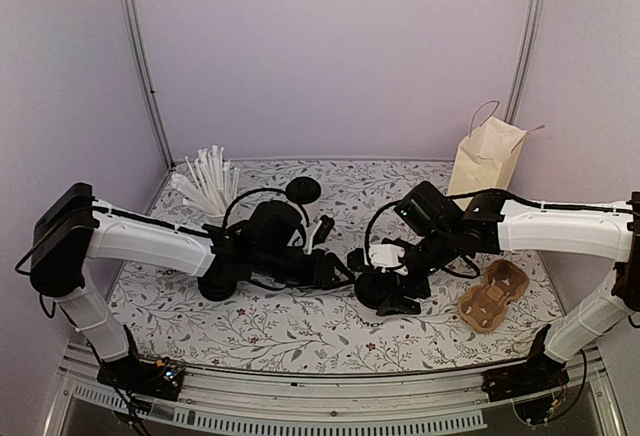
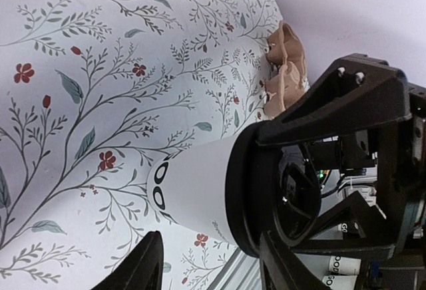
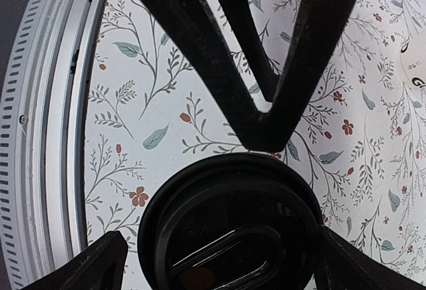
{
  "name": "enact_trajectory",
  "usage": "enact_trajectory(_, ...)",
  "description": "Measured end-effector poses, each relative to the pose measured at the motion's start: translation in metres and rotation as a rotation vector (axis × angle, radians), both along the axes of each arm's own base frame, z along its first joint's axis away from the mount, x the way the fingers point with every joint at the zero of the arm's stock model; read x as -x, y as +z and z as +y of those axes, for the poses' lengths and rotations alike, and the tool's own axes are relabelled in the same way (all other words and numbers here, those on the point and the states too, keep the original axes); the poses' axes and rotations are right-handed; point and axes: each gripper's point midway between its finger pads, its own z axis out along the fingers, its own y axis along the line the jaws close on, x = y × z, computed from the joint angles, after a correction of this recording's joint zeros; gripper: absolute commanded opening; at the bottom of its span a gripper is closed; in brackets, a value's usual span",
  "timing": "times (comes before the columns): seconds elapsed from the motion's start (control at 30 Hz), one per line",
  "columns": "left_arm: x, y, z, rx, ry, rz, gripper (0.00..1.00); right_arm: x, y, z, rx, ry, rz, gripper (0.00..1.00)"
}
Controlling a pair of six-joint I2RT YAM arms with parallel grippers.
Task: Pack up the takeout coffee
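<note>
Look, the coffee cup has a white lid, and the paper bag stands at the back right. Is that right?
No. The lid on the coffee cup is black, not white, as the left wrist view shows. The paper bag does stand at the back right.

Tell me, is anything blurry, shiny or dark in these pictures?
Top view: soft, even light, no glare. Left wrist view: the cup is sharp. Right wrist view: the lid shows faint sheen; the right tool's fingers are black silhouettes.
</note>
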Motion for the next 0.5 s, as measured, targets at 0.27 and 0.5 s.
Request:
enact_trajectory(0.27, 0.004, -0.016, -0.012, 0.014, -0.032, 0.060, 0.49, 0.000, 0.000, 0.001, -0.006, 0.001, 0.001, 0.96)
enact_trajectory(0.5, 0.005, -0.017, -0.017, 0.025, -0.034, 0.101, 0.41, -0.007, 0.001, 0.003, -0.040, -0.024, 0.027, 0.94)
